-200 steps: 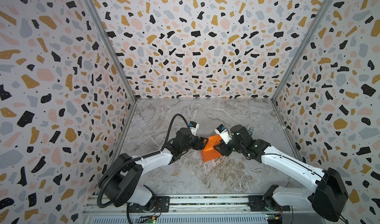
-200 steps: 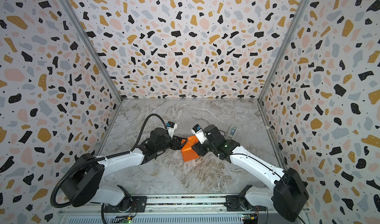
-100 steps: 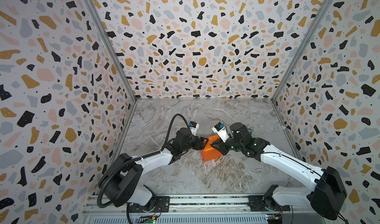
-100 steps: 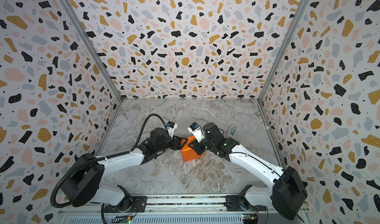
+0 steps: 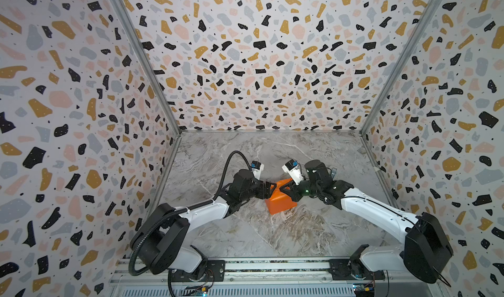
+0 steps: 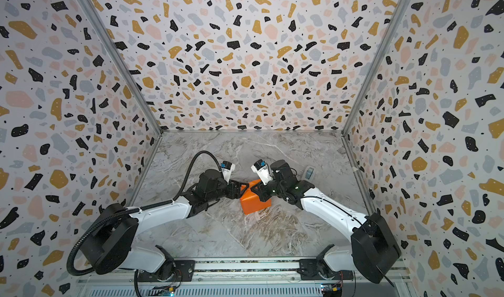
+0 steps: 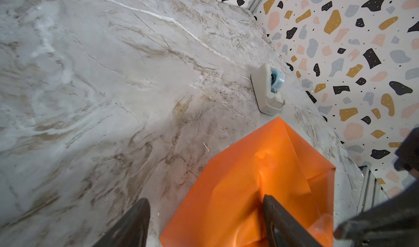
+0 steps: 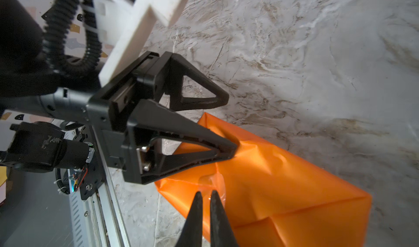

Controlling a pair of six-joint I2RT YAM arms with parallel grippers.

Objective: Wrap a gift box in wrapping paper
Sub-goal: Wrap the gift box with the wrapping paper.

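Observation:
The wrapping paper (image 5: 281, 204) (image 6: 255, 204), orange side out, is folded into a parcel mid-table; the gift box is hidden inside it. In both top views my left gripper (image 5: 270, 191) (image 6: 244, 190) meets the parcel from the left. It stands open (image 7: 205, 209), and one of its fingers (image 8: 226, 148) presses into the paper's top (image 7: 260, 166) while the other hangs over bare table. My right gripper (image 5: 285, 189) (image 8: 206, 192) is shut to a thin slit at the paper's near edge (image 8: 283, 184), beside a shiny clear flap. I cannot tell if it pinches anything.
A white tape dispenser (image 7: 269, 89) (image 6: 309, 172) with a blue roll sits behind the right arm, near the right wall. Speckled walls enclose the marble table (image 5: 245, 233) on three sides. The arms' base rail (image 5: 272, 268) runs along the front edge.
My right gripper has closed from wide open to nearly shut and edged left onto the parcel's edge. The left arm and parcel have not visibly moved.

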